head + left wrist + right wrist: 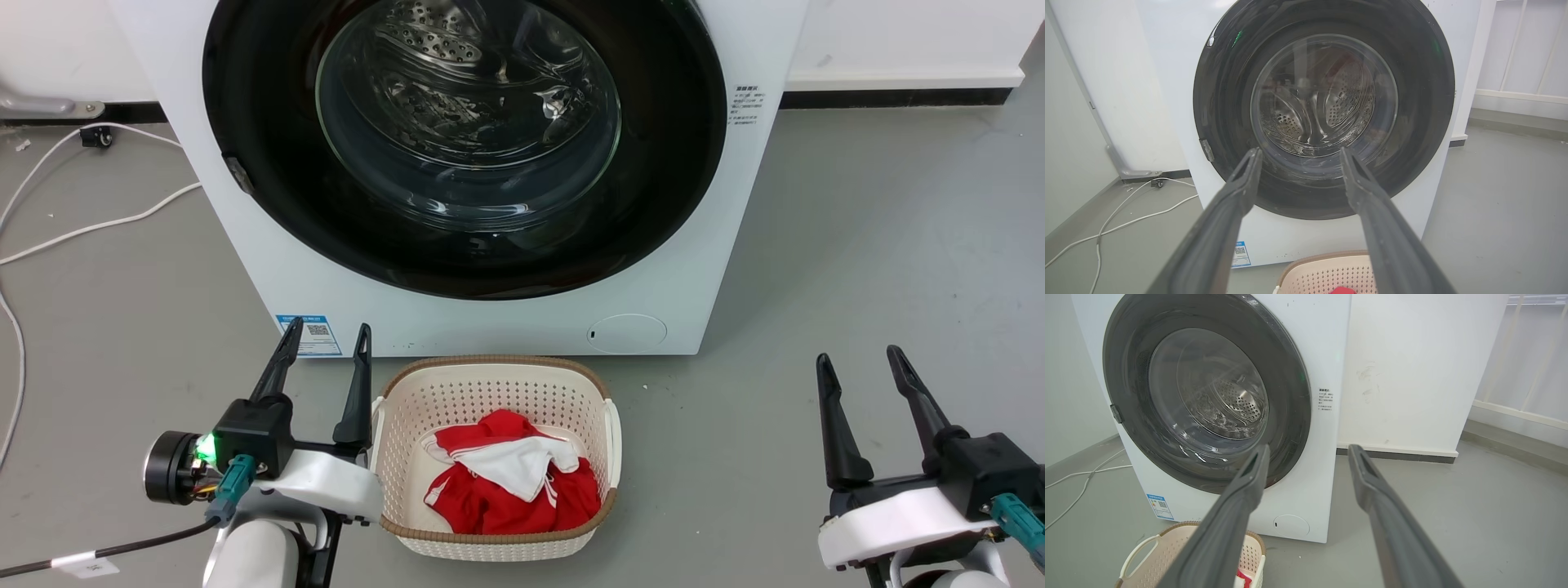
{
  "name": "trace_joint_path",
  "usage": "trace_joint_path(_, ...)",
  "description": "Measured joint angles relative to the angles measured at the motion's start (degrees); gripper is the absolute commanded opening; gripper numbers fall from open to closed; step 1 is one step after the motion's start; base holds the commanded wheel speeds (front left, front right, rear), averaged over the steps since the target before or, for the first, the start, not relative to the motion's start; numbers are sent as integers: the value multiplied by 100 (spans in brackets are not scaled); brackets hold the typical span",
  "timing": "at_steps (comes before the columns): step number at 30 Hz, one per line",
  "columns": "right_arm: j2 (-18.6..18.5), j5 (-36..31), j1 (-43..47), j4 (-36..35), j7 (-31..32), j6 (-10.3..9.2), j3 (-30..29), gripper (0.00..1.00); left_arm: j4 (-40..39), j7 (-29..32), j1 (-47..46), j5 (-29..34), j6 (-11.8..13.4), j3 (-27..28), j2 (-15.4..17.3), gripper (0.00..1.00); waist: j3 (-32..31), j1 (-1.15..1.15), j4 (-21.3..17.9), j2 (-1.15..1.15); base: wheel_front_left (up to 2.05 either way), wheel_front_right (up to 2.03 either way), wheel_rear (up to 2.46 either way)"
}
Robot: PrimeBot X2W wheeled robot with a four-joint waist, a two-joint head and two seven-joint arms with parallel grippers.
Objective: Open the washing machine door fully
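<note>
Washing machine door (465, 139) sits shut, facing straight outward.

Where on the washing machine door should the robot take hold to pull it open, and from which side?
Probably at the small grey tab on the left rim of the washing machine door: the glossy round face looks smooth elsewhere, with nothing else to hook. Come from the robot's left with the open left gripper, one finger behind the tab, then pull outward.

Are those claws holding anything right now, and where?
Nothing. The left gripper and right gripper are both open and empty, clear of the door.
</note>
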Motion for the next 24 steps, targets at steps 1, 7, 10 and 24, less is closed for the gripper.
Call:
trace_joint_path(1,0,3,0,1,-1,1,3,100,0,0,-5,0,1,8,-1,100,0,0,1,0,0,0,0)
trace_joint_path(7,0,169,-1,46,4,1,11,0,9,0,-7,3,1,20,-13,100,-22,0,9,0,0,0,0)
trace_joint_path(10,0,225,-1,58,27,1,15,0,16,0,-7,10,1,22,-14,100,-26,0,8,0,0,0,0)
trace_joint_path(24,2,3388,-34,517,134,0,-176,0,33,-8,-4,13,3,31,-37,100,-38,0,8,0,0,0,0)
